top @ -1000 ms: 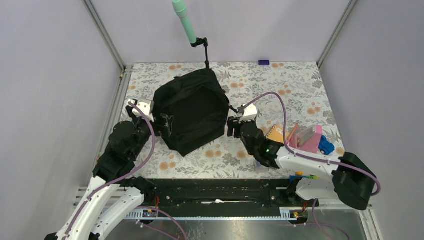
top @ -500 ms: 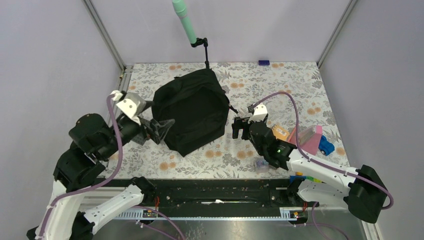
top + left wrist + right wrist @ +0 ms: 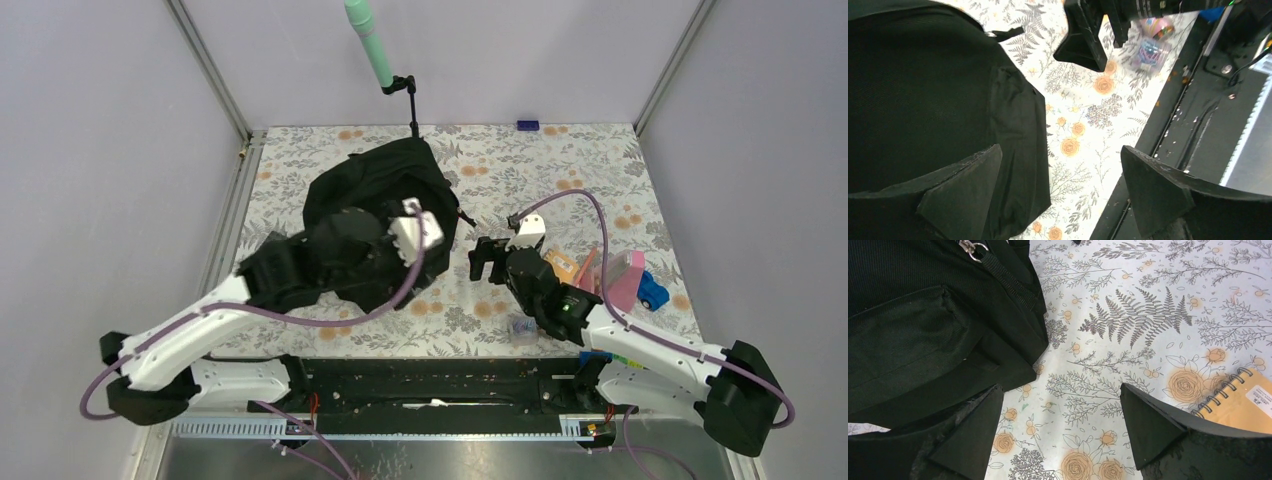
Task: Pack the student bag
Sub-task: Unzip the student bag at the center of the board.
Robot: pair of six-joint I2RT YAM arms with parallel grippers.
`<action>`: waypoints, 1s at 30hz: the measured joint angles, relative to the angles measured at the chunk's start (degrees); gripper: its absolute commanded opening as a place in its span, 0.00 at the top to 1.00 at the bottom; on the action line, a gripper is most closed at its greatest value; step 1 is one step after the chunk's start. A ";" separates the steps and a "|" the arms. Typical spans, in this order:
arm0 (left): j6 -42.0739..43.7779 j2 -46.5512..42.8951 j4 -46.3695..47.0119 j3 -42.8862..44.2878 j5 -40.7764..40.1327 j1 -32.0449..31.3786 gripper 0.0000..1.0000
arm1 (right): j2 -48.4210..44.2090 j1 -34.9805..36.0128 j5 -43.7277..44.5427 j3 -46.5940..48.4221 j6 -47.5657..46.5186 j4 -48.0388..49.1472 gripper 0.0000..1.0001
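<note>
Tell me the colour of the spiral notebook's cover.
The notebook is orange, best seen in the right wrist view.

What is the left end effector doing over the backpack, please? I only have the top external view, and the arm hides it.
Observer: On the left wrist view, the left end effector is open and empty, one finger over the backpack, the other past its edge.
Operator: Thank you. And the other arm?
Observer: The right wrist view shows the right end effector open too, with tablecloth between its fingers.
Operator: Anything on the backpack near it?
Observer: A small metal ring on a strap, at that view's top edge.
</note>
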 measured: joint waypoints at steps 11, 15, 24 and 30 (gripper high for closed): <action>4.46 14.60 8.83 -11.39 -25.09 -10.56 0.01 | -6.29 -0.15 -0.28 -3.41 3.37 -0.48 0.05; 6.03 15.26 11.63 -15.08 -29.75 -10.49 0.01 | -8.61 -0.15 -0.24 -4.48 4.31 -0.83 0.05; 10.34 24.44 17.44 -17.25 -44.52 -10.49 0.06 | -11.08 -0.17 0.33 -5.68 5.27 -1.68 0.06; 12.20 25.77 18.93 -17.86 -50.84 -10.49 0.26 | -12.31 -0.35 0.31 -6.16 5.60 -1.79 0.07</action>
